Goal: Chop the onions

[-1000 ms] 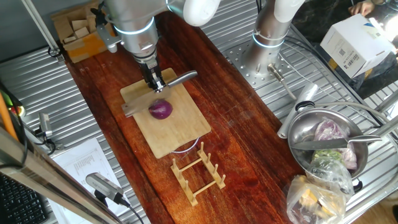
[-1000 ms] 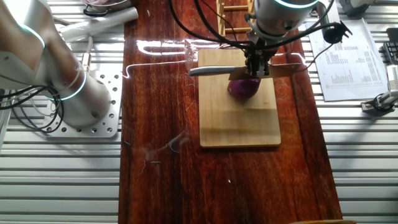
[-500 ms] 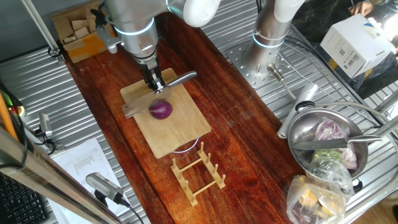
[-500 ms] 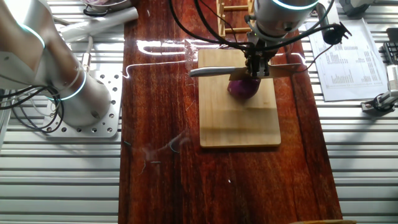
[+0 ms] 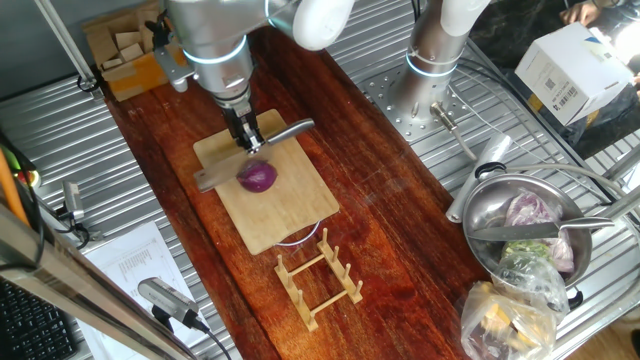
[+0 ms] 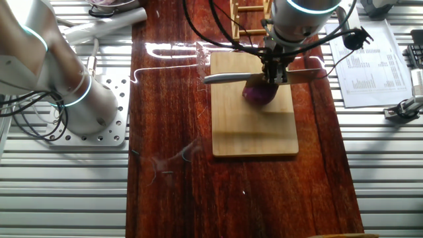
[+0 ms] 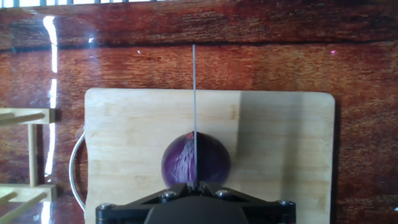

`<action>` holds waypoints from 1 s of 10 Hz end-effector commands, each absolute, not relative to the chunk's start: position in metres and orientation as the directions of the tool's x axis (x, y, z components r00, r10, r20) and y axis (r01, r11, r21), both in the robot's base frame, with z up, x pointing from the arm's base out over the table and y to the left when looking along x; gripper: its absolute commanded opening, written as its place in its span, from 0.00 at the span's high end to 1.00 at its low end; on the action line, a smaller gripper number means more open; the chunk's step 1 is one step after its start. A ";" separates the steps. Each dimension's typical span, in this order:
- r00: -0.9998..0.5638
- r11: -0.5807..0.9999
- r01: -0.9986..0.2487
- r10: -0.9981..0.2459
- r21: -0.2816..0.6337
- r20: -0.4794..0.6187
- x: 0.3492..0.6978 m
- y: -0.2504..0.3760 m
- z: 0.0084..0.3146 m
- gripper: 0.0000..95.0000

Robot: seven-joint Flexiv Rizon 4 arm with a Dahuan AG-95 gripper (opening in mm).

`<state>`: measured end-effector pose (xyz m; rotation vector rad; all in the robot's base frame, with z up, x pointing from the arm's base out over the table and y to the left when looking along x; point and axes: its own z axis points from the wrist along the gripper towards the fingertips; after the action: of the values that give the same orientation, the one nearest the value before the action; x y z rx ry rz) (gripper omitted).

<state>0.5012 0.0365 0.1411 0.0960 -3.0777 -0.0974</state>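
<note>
Knife held edge-down over a red onion on a bamboo board.

The two-finger gripper (image 5: 244, 137) is clamped on a steel kitchen knife (image 5: 255, 150), whose blade lies level across the small round glossy purple-red onion (image 5: 258, 177). In the hand view the thin blade edge (image 7: 194, 93) runs straight down the middle of the onion (image 7: 196, 159), meeting its top. The onion sits on the pale rectangular bamboo cutting board (image 5: 290, 215), near the board's middle, on the dark red wooden table top (image 5: 380, 200). A slatted wooden rack (image 5: 318, 278) stands just beyond one end of the board, and a steel bowl of leafy vegetables (image 5: 528, 228) lies well apart.
</note>
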 end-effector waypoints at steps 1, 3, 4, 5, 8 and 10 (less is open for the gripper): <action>-0.996 0.995 -0.078 -0.081 0.070 0.039 0.505 0.037 0.124 1.00; -0.995 0.993 -0.091 -0.094 0.077 0.037 0.506 0.037 0.119 1.00; -0.995 0.993 -0.092 -0.096 0.079 0.041 0.506 0.037 0.121 1.00; -0.994 0.992 -0.093 -0.097 0.081 0.040 0.506 0.037 0.122 1.00; -0.994 0.993 -0.093 -0.098 0.079 0.058 0.505 0.038 0.135 1.00; -0.994 0.992 -0.092 -0.097 0.090 0.054 0.503 0.037 0.139 1.00</action>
<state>0.5022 0.0386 0.1394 0.1478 -3.0734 -0.1398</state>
